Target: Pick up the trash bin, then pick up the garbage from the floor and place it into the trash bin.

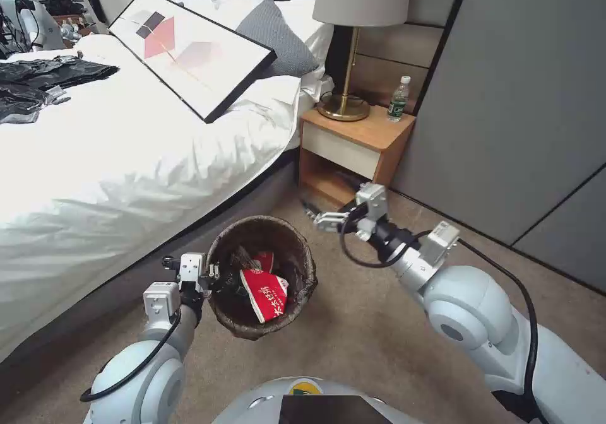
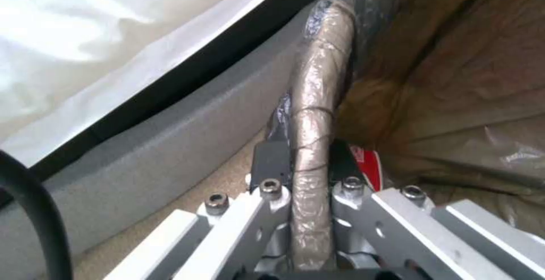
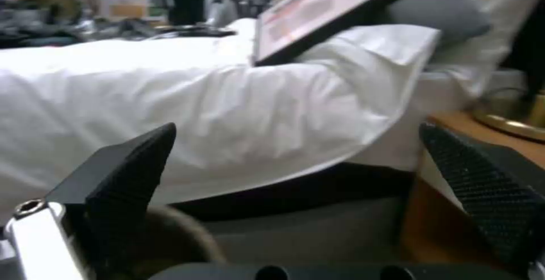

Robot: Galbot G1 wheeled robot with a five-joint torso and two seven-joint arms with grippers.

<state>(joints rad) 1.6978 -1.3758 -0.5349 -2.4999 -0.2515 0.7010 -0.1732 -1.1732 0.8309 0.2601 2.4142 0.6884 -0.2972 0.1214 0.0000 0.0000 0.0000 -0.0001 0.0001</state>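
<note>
I have the left claw (image 1: 211, 271) pinching the bag-wrapped rim of the trash bin (image 1: 262, 277), low centre of the frame beside the bed (image 1: 126, 159), a red carton (image 1: 265, 293) already inside. It looks light but the liner slippery, so grip the rim. The right claw (image 1: 325, 219), spread and empty, hangs near the nightstand (image 1: 353, 149).

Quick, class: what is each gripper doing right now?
Left gripper: closed on the rim of the trash bin, holding it beside the bed.
Right gripper: open, empty, near the nightstand.
</note>
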